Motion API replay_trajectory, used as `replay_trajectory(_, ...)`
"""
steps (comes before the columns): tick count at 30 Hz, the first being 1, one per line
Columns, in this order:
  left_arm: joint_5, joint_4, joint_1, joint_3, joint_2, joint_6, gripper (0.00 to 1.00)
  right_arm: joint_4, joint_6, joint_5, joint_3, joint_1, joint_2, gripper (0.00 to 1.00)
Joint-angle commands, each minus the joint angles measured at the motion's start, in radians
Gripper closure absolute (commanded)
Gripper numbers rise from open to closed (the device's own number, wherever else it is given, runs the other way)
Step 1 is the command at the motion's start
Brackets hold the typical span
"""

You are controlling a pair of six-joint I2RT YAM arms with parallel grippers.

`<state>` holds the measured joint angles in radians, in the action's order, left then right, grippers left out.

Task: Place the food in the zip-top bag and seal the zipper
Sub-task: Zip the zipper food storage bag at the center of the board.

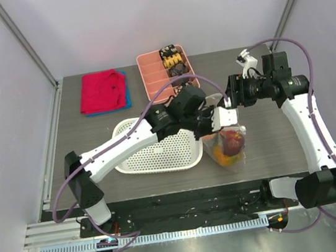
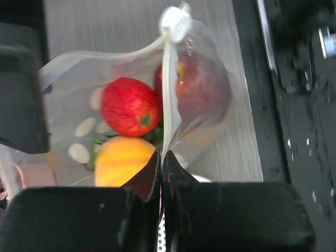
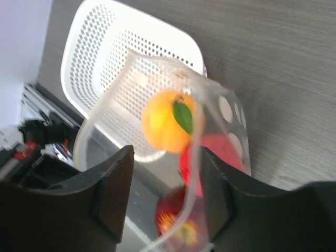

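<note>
**Bag loaded, zipper not yet closed**

Status: the zip-top bag [image 2: 68, 100] hung from the left pincer above the table [image 1: 265, 150], just beside the right edge of the white basket [image 1: 152, 150], with fruit already inside it. Loading looked done or nearly done. Sealing was left: in both wrist views the two lips of the mouth spread apart, so I judged the zipper [image 2: 167, 100] unsealed along most of its run.

Left pincer [image 2: 161, 160]: jaws closed together, pinching the zipper strip at the near end of the mouth.

Right pincer [image 3: 167, 163]: fingers well apart, straddling the open mouth edge and gripping nothing that I could see.

Counts:
- Fruit in bag, clearly seen: three. One peach [image 3: 163, 126], orange with a green leaf; one bright red apple [image 2: 128, 106]; one dark red apple [image 2: 205, 89].
- Pineapple: not confirmed. Some green showed low between the fruits in the left wrist view, too hidden to name.
- Fruit outside the bag: none seen on the table or in the basket.
- Bags: one. Baskets: one.
- Pink tray [image 1: 152, 78]: one, at the far edge, holding dark snack pieces [image 1: 173, 59], too small to count.
- Cloths: one red cloth [image 1: 99, 90] lying on one blue cloth [image 1: 125, 91].

Remaining, in my judgement: press the lips together and run the closure along the whole mouth.
</note>
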<state>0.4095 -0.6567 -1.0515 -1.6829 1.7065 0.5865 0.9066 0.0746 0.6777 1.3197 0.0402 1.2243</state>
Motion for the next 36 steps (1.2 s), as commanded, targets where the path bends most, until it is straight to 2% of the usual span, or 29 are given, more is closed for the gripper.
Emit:
replay_trajectory(1, -0.083, 0.031, 0.022, -0.138, 0.108, -0.331, 1.0, 0.049, -0.108, 0.008, 0.127, -0.064, -0.02, 0.21)
replay_trajectory(2, -0.077, 0.034, 0.039, -0.149, 0.122, -0.367, 1.0, 0.072, -0.14, 0.023, 0.133, -0.138, -0.026, 0.1)
replay_trajectory(4, -0.052, 0.046, 0.06, -0.161, 0.149, -0.454, 1.0, 0.168, -0.296, 0.068, 0.153, -0.218, -0.048, 0.05)
replay_trajectory(5, -0.051, 0.063, 0.071, -0.159, 0.154, -0.468, 1.0, 0.205, -0.35, 0.094, 0.157, -0.276, -0.064, 0.05)
replay_trajectory(6, -0.051, 0.069, 0.074, -0.158, 0.159, -0.478, 1.0, 0.28, -0.463, 0.103, 0.159, -0.296, -0.074, 0.05)
replay_trajectory(8, -0.076, 0.094, 0.076, -0.156, 0.171, -0.504, 1.0, 0.351, -0.553, 0.115, 0.151, -0.324, -0.1, 0.04)
replay_trajectory(10, -0.089, 0.104, 0.08, -0.158, 0.179, -0.53, 1.0, 0.429, -0.635, 0.115, 0.122, -0.333, -0.118, 0.05)
replay_trajectory(12, -0.126, 0.121, 0.09, -0.164, 0.192, -0.563, 1.0, 0.446, -0.65, 0.108, 0.08, -0.335, -0.152, 0.06)
replay_trajectory(16, -0.15, 0.152, 0.122, -0.208, 0.206, -0.582, 1.0, 0.437, -0.654, 0.12, 0.052, -0.335, -0.167, 0.1)
replay_trajectory(19, -0.141, 0.109, 0.127, -0.314, 0.229, -0.571, 1.0, 0.425, -0.642, 0.138, 0.079, -0.335, -0.146, 0.16)
replay_trajectory(21, -0.111, 0.106, 0.127, -0.336, 0.22, -0.564, 1.0, 0.41, -0.642, 0.148, 0.093, -0.335, -0.14, 0.24)
replay_trajectory(23, -0.094, 0.129, 0.125, -0.31, 0.202, -0.56, 1.0, 0.393, -0.667, 0.157, 0.085, -0.335, -0.152, 0.32)
replay_trajectory(25, -0.077, 0.156, 0.123, -0.247, 0.177, -0.554, 1.0, 0.336, -0.676, 0.143, 0.052, -0.335, -0.187, 0.36)
replay_trajectory(30, -0.058, 0.181, 0.116, -0.129, 0.145, -0.544, 1.0, 0.252, -0.743, 0.12, -0.037, -0.335, -0.238, 0.37)
replay_trajectory(36, 0.011, 0.216, 0.114, -0.054, 0.122, -0.568, 1.0, 0.155, -0.843, 0.221, -0.149, -0.335, -0.312, 0.36)
